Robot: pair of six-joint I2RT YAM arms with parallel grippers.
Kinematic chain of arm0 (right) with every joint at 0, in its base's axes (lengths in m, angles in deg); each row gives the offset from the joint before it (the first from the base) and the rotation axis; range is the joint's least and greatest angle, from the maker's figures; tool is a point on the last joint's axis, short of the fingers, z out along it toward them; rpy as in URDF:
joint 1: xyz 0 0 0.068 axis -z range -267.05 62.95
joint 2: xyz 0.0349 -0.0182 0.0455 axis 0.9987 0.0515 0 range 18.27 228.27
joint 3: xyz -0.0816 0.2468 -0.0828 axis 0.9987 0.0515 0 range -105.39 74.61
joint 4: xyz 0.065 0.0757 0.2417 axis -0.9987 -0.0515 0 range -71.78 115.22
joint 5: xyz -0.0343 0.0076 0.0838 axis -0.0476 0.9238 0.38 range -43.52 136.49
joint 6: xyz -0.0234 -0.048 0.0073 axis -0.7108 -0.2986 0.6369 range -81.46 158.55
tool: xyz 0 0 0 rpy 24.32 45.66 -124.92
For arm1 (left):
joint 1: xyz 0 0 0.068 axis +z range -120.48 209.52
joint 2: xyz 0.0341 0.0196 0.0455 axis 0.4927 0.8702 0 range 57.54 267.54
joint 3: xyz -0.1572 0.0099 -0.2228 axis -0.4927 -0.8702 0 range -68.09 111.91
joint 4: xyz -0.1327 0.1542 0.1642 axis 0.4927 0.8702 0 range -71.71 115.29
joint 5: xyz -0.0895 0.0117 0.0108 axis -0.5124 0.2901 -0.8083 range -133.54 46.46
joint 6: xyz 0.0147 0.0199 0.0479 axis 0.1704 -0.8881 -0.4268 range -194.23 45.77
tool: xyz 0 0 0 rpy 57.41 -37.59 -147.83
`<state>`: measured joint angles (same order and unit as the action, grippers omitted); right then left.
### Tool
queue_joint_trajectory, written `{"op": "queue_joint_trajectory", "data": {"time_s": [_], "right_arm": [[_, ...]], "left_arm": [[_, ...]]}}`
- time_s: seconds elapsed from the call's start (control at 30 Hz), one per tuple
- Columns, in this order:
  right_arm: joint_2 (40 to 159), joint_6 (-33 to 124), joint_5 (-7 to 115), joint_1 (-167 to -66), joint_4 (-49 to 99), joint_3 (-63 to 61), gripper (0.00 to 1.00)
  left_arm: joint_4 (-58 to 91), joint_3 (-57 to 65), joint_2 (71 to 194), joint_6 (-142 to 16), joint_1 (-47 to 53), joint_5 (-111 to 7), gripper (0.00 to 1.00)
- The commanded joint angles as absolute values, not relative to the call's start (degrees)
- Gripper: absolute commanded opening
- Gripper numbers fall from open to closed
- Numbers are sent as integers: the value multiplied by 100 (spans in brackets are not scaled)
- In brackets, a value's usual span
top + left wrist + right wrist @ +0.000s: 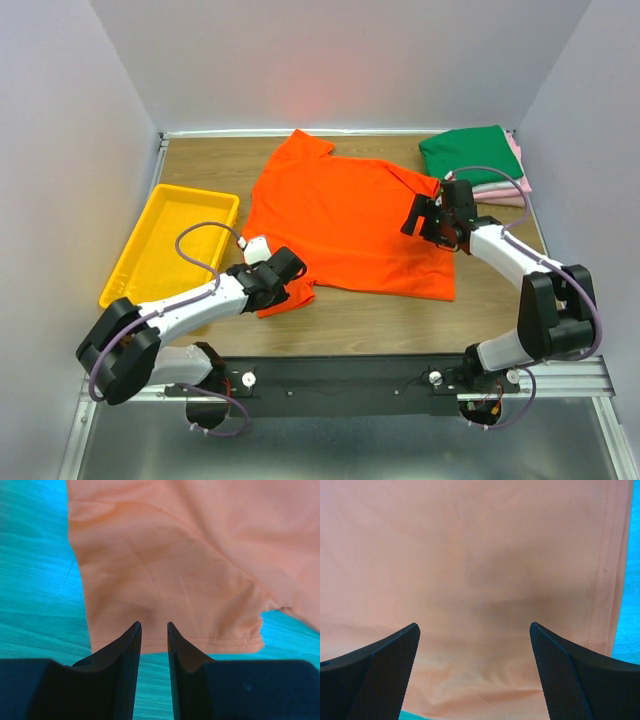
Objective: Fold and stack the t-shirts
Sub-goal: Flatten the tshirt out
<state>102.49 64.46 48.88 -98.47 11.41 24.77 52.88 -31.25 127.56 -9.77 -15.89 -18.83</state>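
Note:
A bright orange t-shirt point(345, 225) lies spread flat on the wooden table point(400, 320). My left gripper point(290, 272) hovers at the shirt's near left sleeve. In the left wrist view the left gripper point(154, 625) is open by a narrow gap, with the shirt's edge and table showing between the jaws. The sleeve hem point(200, 641) lies just below the tips. My right gripper point(418, 218) is over the shirt's right side. It point(475, 630) stands wide open above the orange cloth point(470, 555), holding nothing. A folded dark green t-shirt point(470, 155) tops a pink one point(516, 172) at the back right.
A yellow plastic tray point(170, 240) sits at the table's left edge. The folded stack is close behind the right arm point(510, 255). Grey walls enclose the table on three sides. A black rail point(350, 375) with the arm bases runs along the near edge.

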Motion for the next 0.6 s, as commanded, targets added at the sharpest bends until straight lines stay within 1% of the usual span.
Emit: {"op": "queue_joint_trajectory", "data": {"time_s": [0.0,0.27,0.57], "right_arm": [[10554,6403,5132,-9786,1027,2461,96],[11029,6359,4798,-9681,1045,2451,97],[11503,6342,4745,-9075,1036,2373,96]], "left_arm": [[5415,-3153,13092,-744,-1627,-1927,35],[5345,-3320,12795,-498,-1732,-1954,35],[5266,-3460,12469,-506,-1803,-2051,36]]}}
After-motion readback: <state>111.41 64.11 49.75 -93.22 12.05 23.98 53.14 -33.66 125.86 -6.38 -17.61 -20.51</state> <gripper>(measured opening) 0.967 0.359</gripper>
